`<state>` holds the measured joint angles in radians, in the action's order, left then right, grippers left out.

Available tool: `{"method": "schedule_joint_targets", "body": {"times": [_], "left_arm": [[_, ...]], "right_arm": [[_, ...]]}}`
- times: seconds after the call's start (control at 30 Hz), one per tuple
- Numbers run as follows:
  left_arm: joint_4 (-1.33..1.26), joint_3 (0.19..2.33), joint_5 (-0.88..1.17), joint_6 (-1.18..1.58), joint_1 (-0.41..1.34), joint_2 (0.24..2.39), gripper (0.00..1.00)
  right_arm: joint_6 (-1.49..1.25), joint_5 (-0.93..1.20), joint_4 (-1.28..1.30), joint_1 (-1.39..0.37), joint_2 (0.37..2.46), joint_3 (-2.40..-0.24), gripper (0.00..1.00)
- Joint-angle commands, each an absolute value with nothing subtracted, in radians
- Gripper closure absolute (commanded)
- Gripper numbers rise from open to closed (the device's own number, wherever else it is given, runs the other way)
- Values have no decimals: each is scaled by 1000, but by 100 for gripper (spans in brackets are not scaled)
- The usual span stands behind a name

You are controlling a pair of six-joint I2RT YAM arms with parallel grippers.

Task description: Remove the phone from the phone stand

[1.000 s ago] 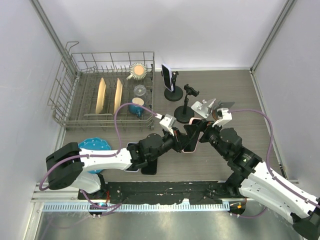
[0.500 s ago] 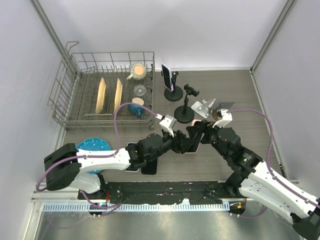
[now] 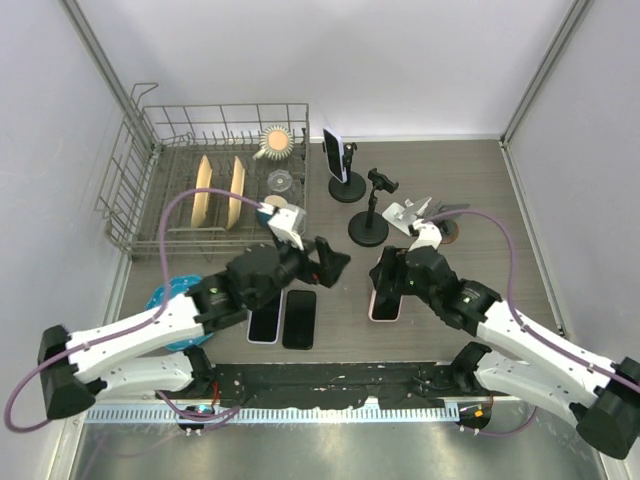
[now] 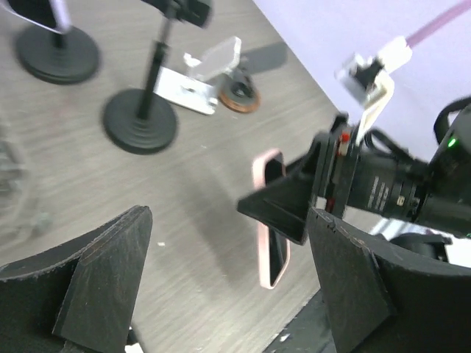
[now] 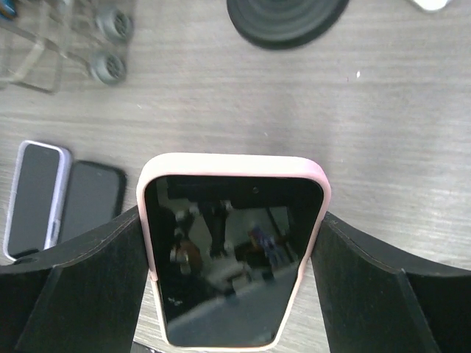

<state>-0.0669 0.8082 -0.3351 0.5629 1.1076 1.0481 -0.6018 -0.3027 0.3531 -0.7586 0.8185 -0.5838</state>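
Observation:
A phone in a pink case [image 3: 384,306] [image 5: 232,257] sits screen-up between the fingers of my right gripper [image 3: 390,281] [image 5: 232,254], which is shut on its two long sides, low over the table. From the left wrist view the same phone [image 4: 271,220] shows edge-on, beyond my left gripper [image 4: 228,287]. My left gripper [image 3: 335,262] is open and empty, left of the phone and apart from it. The black phone stand [image 3: 368,226] [image 4: 140,121] stands behind, its clamp [image 3: 381,181] empty.
A second black stand [image 3: 346,186] holds another phone [image 3: 331,153] at the back. Two phones [image 3: 265,322] [image 3: 300,318] lie flat in front of the left arm. A white stand [image 3: 408,213], a dish rack [image 3: 150,160] and a blue plate [image 3: 165,297] are also there.
My left gripper opened, let go of the pink phone and drew back to the left. My right gripper closed on the phone and carried it down and nearer.

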Motion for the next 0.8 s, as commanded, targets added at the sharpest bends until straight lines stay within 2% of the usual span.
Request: {"method": "schedule_joint_targets", "body": {"times": [0.0,0.17,0.33,0.63,0.77], "left_arm": [[262,932,-282,457,979,922,9],[460,1032,-351,261,916,832,7],[364,924,-460,193,899,758,7],[307,818,-492,110,841,657,8],[307,815,-488,103,841,646,8]], "right_arm": [[-670,-256,319,-775,903,-638,93],[-733,-281,284,-825,1018,-658,95],[-787,-304,258,-902,1184,-715,95],[-833,-304,285,-968,1425,-848,93],[-870,-336,281,-997,1488,-862,84]]}}
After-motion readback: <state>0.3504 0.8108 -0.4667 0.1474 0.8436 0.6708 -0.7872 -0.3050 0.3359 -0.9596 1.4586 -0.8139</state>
